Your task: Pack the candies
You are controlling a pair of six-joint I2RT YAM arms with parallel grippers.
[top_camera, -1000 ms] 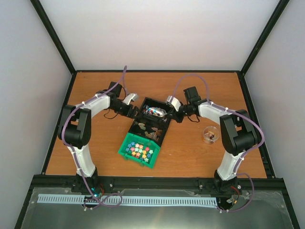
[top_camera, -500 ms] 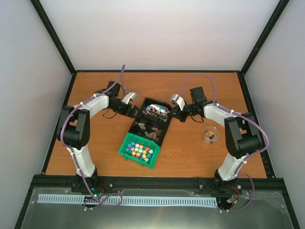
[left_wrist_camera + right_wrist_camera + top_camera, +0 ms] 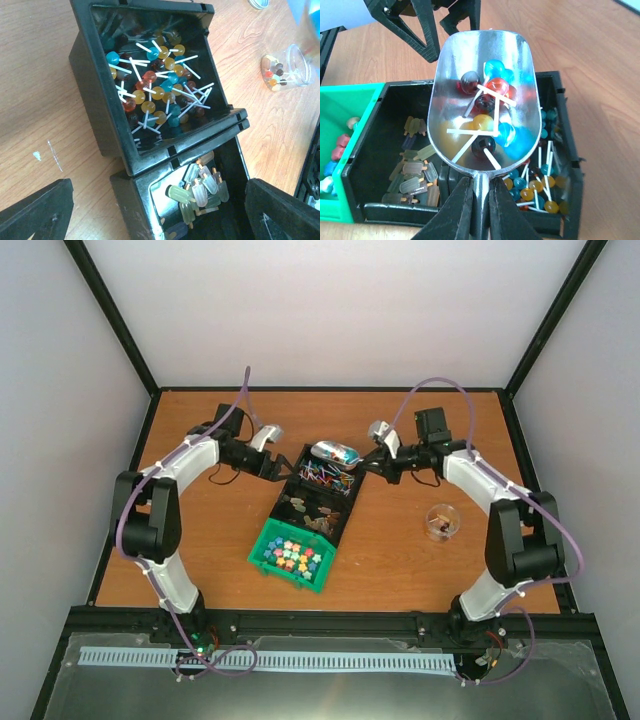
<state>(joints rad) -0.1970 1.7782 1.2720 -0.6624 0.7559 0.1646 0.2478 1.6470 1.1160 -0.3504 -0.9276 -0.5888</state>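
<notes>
Cropped, covered, blurred
Left wrist view: the left fingers (image 3: 35, 210) run off the edge at 7 and 5 o'clock, the near bin (image 3: 137, 205) is cropped at 6, and a bluish blur smears the jar (image 3: 287, 67) at 2. Right wrist view: the scoop (image 3: 485, 60) covers much of the far bin (image 3: 550, 82), and its handle vanishes between the right fingers (image 3: 452, 215) at 6. From above, the candies (image 3: 325, 476) are too small to tell apart.

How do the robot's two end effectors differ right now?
The left end effector is open; the right end effector is shut on the handle of the metal scoop. The left is empty; the right carries lollipops in that scoop. Both are black, two-fingered and close to the black bin.
</notes>
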